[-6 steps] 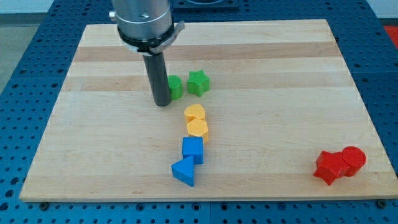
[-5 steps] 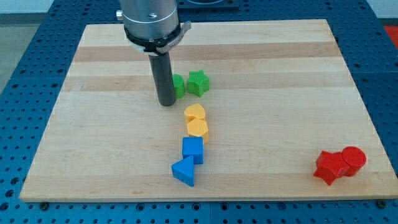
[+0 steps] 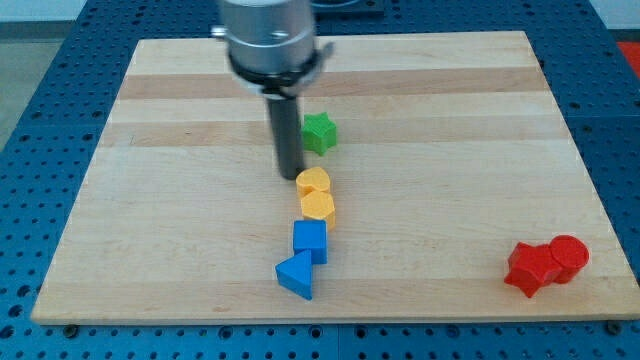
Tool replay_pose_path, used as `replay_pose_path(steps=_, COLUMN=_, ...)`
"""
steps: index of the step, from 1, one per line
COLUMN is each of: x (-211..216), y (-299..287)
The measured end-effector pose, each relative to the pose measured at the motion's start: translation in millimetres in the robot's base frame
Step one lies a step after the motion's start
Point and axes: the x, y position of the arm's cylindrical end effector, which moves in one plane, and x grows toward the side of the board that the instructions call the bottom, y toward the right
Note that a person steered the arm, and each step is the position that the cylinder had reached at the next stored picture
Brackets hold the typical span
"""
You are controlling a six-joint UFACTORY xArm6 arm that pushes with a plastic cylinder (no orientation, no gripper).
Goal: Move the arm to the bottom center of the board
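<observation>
My tip (image 3: 292,176) stands near the board's middle, just up and left of the upper yellow block (image 3: 313,182), close to it or touching. The rod hides a green block behind it. A green star (image 3: 319,133) sits to the rod's right. Below the tip runs a column: the upper yellow block, a yellow hexagon (image 3: 318,206), a blue cube (image 3: 310,241) and a blue triangular block (image 3: 296,275) near the board's bottom centre.
A red star (image 3: 529,268) and a red cylinder (image 3: 567,257) touch each other at the board's bottom right. The wooden board (image 3: 150,220) lies on a blue perforated table.
My tip has moved right and slightly down, from left of the green blocks to just above the yellow blocks. It now covers one green block. The blocks have not moved.
</observation>
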Motion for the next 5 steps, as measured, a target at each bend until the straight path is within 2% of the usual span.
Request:
replay_pose_path(steps=1, x=-16.1, y=73.9)
replay_pose_path(steps=2, x=-15.6, y=116.6)
replay_pose_path(steps=3, x=44.5, y=130.4)
replay_pose_path(steps=4, x=102.7, y=87.4)
replay_pose_path(steps=5, x=155.9, y=88.3)
